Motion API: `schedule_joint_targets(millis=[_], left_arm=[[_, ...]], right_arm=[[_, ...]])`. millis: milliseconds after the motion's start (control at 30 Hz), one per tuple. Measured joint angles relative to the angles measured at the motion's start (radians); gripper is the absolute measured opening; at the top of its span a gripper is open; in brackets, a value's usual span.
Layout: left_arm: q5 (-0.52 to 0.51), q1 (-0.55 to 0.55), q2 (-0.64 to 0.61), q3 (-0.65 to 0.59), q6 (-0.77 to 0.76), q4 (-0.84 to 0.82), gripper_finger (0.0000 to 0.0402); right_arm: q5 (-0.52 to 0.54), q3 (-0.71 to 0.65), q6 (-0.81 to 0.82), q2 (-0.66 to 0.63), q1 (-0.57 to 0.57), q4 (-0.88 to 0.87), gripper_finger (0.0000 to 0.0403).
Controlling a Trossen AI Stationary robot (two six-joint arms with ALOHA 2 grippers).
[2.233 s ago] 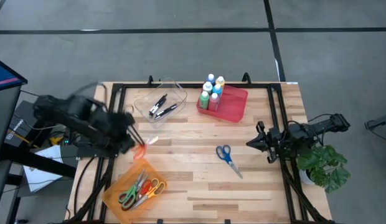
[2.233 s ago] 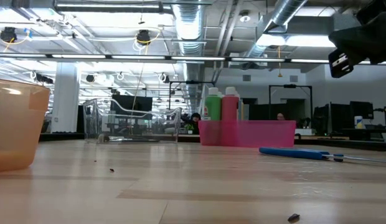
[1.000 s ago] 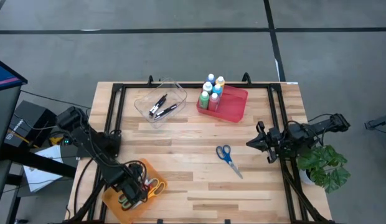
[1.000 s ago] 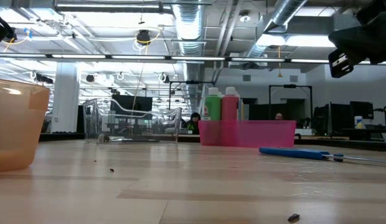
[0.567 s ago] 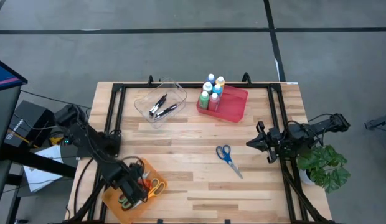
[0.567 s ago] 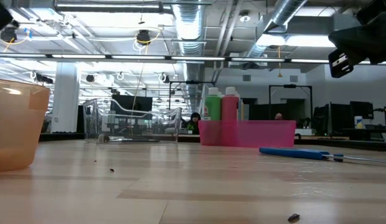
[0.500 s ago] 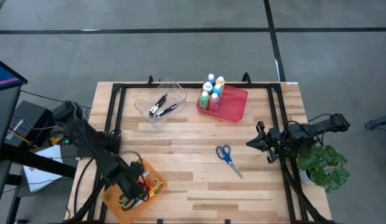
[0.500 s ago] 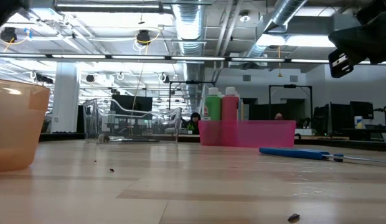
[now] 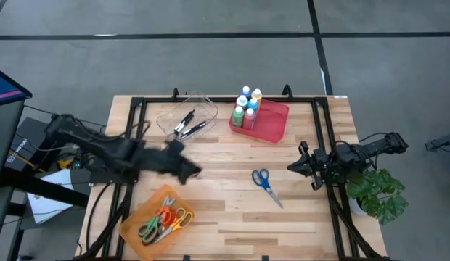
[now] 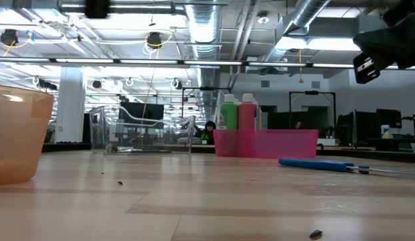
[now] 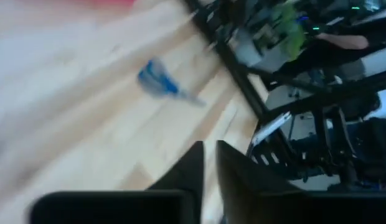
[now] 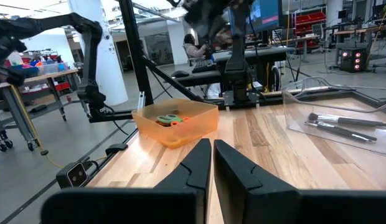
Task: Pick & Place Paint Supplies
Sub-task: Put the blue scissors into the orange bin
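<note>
**Operator:** While the left gripper [image 9: 190,172] hung above the bare middle of the table [image 9: 225,217], what state was it in, and where were the paint bottles [image 9: 246,106]?

**Technician:** The left wrist view showed its fingers [image 11: 192,168] nearly together with only a thin gap and nothing between them. The bottles stood upright, clustered at one end of the red tray [image 9: 272,125] near the table's far edge, well apart from that gripper. The right gripper [image 9: 297,164] waited at the right edge of the table, fingers pressed together and empty.

**Operator:** What could go wrong from there?

**Technician:** In my judgement, three faults were likely. With the fingers that narrow, a descent on a cap would push the bottle over rather than straddle it. Because the bottles touched one another, a wide approach could knock a neighbour down. A low crossing might also catch the blue scissors [image 9: 265,183] lying loose between the two arms, or the clear bin [image 9: 203,99] beside the tray.
</note>
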Motion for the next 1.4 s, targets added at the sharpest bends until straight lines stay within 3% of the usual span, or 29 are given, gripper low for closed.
schedule_joint_targets(millis=[100, 233, 367, 533, 833, 967, 1067, 1133, 1200, 1300, 1400], left_arm=[[0.124, 0.146, 0.089, 0.0, 0.187, 0.174, 0.0008], [0.262, 0.264, 0.203, -0.001, 0.261, 0.297, 0.0002], [0.368, 0.302, 0.26, -0.002, 0.262, 0.29, 0.0001], [0.396, 0.295, 0.253, -0.003, 0.262, 0.29, 0.0], [0.394, 0.295, 0.15, -0.002, 0.26, 0.27, 0.0001], [0.386, 0.295, 0.113, -0.001, 0.26, 0.25, 0.0001], [0.372, 0.295, 0.089, -0.002, 0.26, 0.253, 0.0001], [0.365, 0.295, 0.083, -0.001, 0.26, 0.247, 0.0001], [0.36, 0.295, 0.078, -0.002, 0.26, 0.247, 0.0001], [0.36, 0.295, 0.078, -0.002, 0.26, 0.246, 0.0001], [0.36, 0.295, 0.078, -0.002, 0.26, 0.244, 0.0001]], right_arm=[[0.0, 0.0, 0.0, 0.0, 0.0, 0.0, 0.0017], [0.0, 0.0, 0.0, 0.0, 0.0, 0.0, 0.0017], [0.0, 0.0, -0.004, 0.0, 0.0, 0.0, 0.0016], [0.0, 0.0, -0.099, 0.0, -0.001, 0.009, 0.0016], [0.106, 0.0, 0.54, 0.0, -0.018, 0.281, 0.0017], [0.164, 0.013, 0.593, 0.0, -0.034, 0.341, 0.0017], [0.16, 0.099, 0.599, 0.009, -0.046, 0.328, 0.0018], [0.159, 0.203, 0.599, 0.043, -0.058, 0.185, 0.0022], [0.174, 0.337, 0.618, 0.13, -0.07, -0.122, 0.0025], [0.198, 0.541, 0.727, 0.354, -0.094, -0.542, 0.0028], [0.154, 0.691, 0.782, 0.594, -0.118, -0.823, 0.0033]])
